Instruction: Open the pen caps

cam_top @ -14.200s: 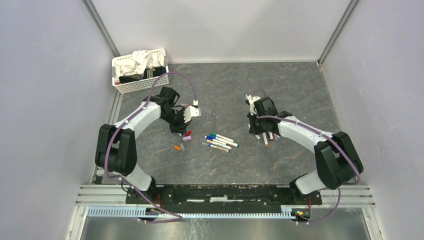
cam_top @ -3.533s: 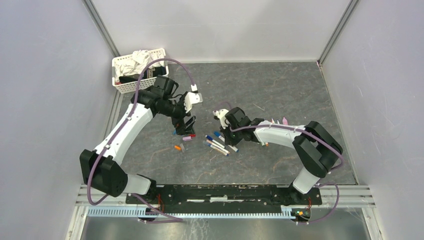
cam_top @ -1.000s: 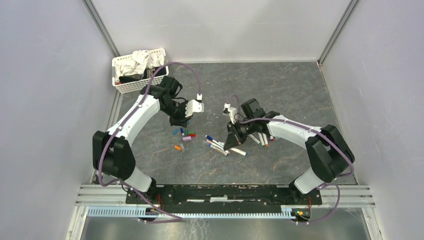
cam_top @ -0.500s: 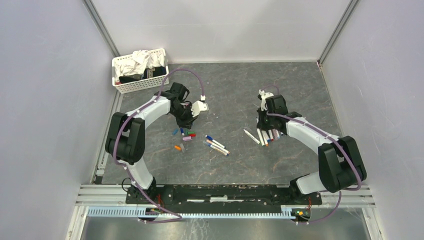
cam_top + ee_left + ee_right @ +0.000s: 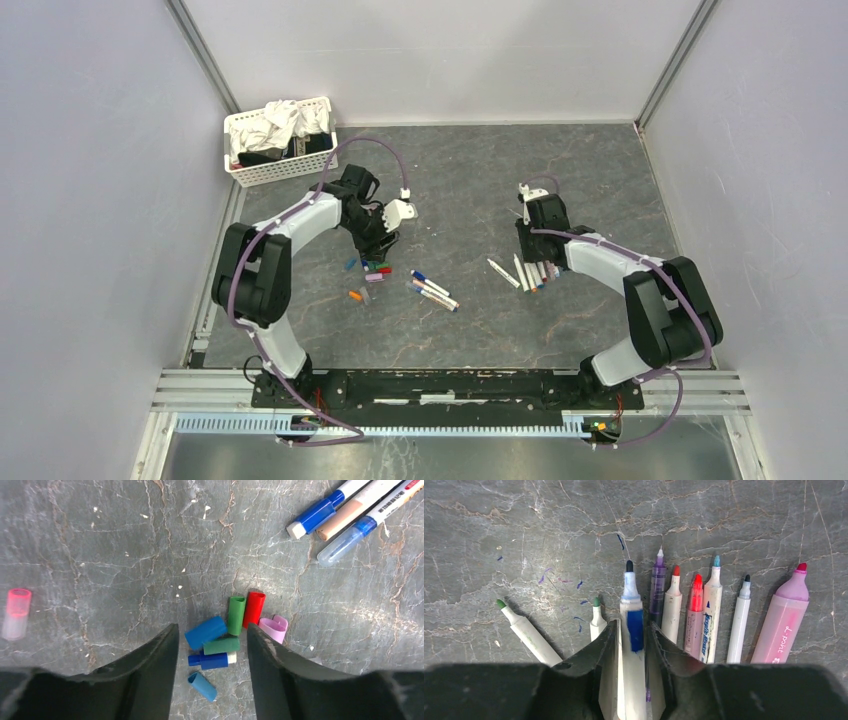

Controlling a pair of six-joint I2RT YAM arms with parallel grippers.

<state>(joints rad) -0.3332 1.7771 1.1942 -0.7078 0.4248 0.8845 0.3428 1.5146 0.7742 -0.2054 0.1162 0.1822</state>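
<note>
Loose pen caps (image 5: 206,632) in blue, green, red and pink lie in a small pile on the mat, also seen from above (image 5: 371,267). My left gripper (image 5: 211,630) is open and empty, hovering with the pile between its fingers; from above it is just behind the pile (image 5: 378,243). A pink translucent cap (image 5: 16,612) lies apart on the left. My right gripper (image 5: 632,625) is partly open around an uncapped blue-labelled pen (image 5: 631,605), low over a row of uncapped pens (image 5: 696,610) at the right (image 5: 538,270).
Three capped pens (image 5: 320,512) lie in the middle of the mat (image 5: 432,289). One uncapped green pen (image 5: 503,272) lies left of the row. A white basket (image 5: 262,172) with cloths stands at the back left. An orange cap (image 5: 355,296) lies near the pile.
In the last second my right gripper carried the blue pen from the middle to the row at the right. My left gripper moved over the cap pile and is open.
</note>
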